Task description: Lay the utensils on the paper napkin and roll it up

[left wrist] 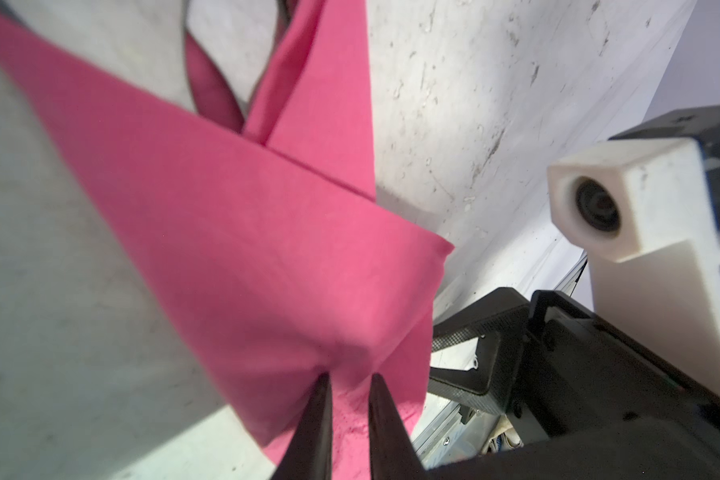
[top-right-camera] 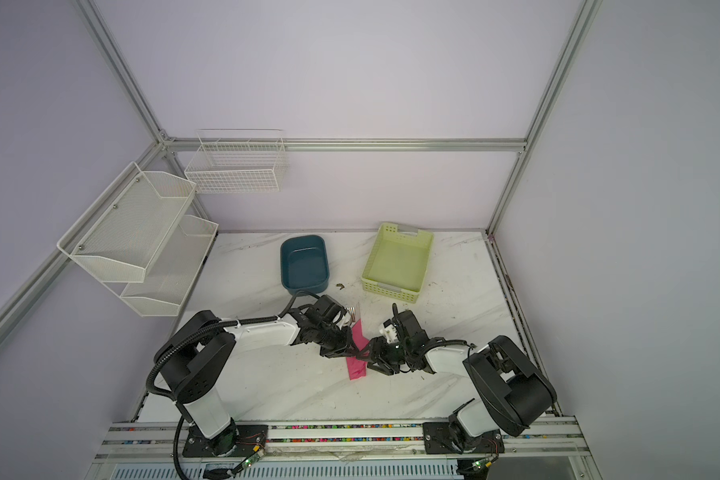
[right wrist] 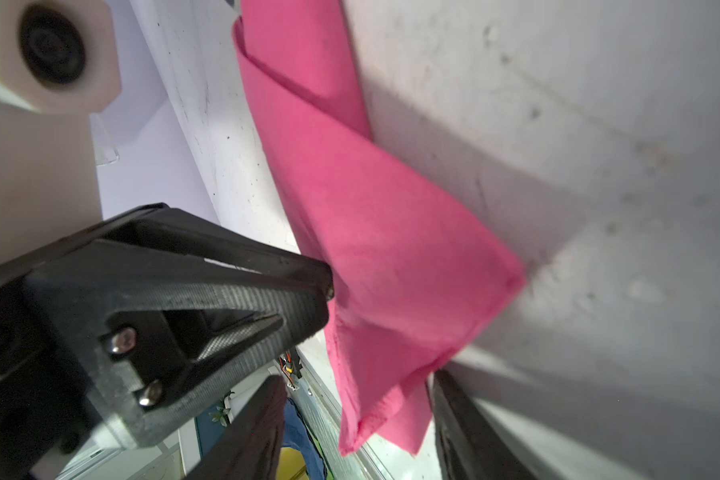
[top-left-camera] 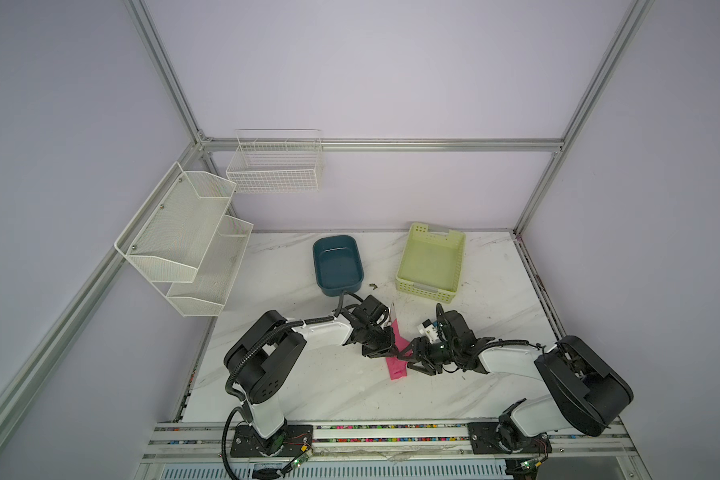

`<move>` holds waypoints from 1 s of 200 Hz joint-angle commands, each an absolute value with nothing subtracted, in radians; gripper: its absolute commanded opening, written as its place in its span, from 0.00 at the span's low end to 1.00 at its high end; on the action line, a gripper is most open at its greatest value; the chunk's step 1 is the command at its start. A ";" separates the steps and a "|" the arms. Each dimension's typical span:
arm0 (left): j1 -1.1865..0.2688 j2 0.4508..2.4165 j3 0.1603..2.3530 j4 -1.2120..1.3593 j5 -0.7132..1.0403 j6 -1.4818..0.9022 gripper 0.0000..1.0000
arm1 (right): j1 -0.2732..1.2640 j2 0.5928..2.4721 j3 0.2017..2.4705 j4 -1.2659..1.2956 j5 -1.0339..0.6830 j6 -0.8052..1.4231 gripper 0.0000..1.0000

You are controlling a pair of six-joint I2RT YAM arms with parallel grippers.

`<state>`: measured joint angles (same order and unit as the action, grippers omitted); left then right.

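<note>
1. The paper napkin (top-left-camera: 396, 368) lies as a narrow, loosely rolled pink bundle on the tabletop (top-left-camera: 308, 386). It sits between my two hands, on the near side of the teal tub (top-left-camera: 337, 266) and the pale green basket (top-left-camera: 431, 262).
2. Silver tips of the utensils (top-right-camera: 352, 311) poke out of the roll's far end. The rest of them is hidden inside the paper.
3. My left hand (left wrist: 348, 382) is narrow, its two fingertips pinched on a fold of the napkin (left wrist: 246, 228). The paper puckers where they bite.
4. My right hand (right wrist: 360, 386) stands fairly wide. Its fingers straddle a loose corner of the napkin (right wrist: 371, 208), one finger (right wrist: 454, 415) just touching the paper's edge, and nothing is clamped between them.
5. In both top views my left hand (top-left-camera: 391, 355) and right hand (top-left-camera: 406, 360) come in from opposite sides. Their tips almost meet over the middle of the roll (top-right-camera: 357, 370).
</note>
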<state>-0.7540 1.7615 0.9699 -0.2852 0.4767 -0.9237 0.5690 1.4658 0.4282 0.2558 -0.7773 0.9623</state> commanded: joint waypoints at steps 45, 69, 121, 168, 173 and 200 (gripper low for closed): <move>-0.757 1.752 0.930 -0.302 0.451 -0.926 0.18 | 0.539 1.515 0.405 0.327 -0.797 1.006 0.46; -0.756 1.750 0.930 -0.302 0.450 -0.925 0.18 | 0.525 1.534 0.411 0.326 -0.793 0.994 0.41; -0.758 1.745 0.928 -0.302 0.448 -0.928 0.18 | 0.504 1.574 0.436 0.327 -0.796 0.966 0.36; -0.758 1.739 0.930 -0.304 0.445 -0.930 0.18 | 0.492 1.598 0.460 0.328 -0.807 0.950 0.35; -0.758 1.739 0.930 -0.304 0.444 -0.930 0.18 | 0.490 1.599 0.460 0.328 -0.808 0.948 0.34; -0.756 1.738 0.931 -0.304 0.444 -0.933 0.18 | 0.480 1.604 0.463 0.328 -0.803 0.941 0.33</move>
<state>-0.7540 1.7611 0.9699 -0.2848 0.4755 -0.9245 0.4934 1.5848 0.4526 0.3477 -0.8318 0.9550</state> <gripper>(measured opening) 0.184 0.335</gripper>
